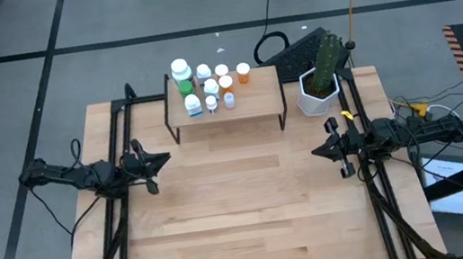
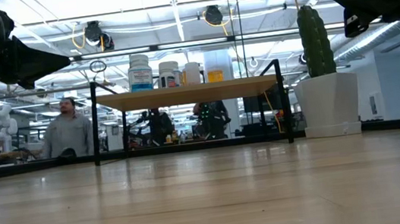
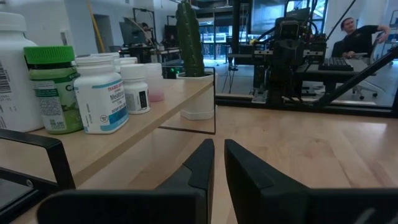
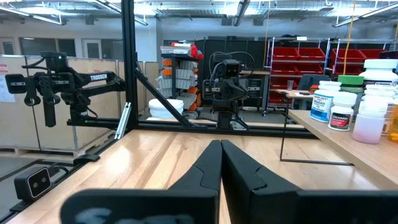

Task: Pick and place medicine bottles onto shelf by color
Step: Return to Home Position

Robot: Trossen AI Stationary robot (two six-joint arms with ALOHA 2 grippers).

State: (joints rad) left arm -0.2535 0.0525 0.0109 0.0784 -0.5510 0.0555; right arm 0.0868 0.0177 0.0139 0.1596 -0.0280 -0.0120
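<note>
Several medicine bottles (image 1: 207, 83) stand upright on the shelf (image 1: 264, 99), a low wood board on thin black legs at the far middle of the table. White, green and orange ones show; in the left wrist view a green-capped bottle (image 3: 53, 90) stands beside white ones. My left gripper (image 1: 166, 160) hovers shut at the table's left side, pointing level toward the right. My right gripper (image 1: 315, 150) hovers shut at the right side, pointing left. Both hold nothing, clear of the shelf.
A white hexagonal pot with a cactus (image 1: 320, 81) stands at the shelf's right end. A black chair stands beyond the far edge. People (image 2: 69, 132) are in the room behind. Bare tabletop (image 1: 243, 210) stretches between the arms and the near edge.
</note>
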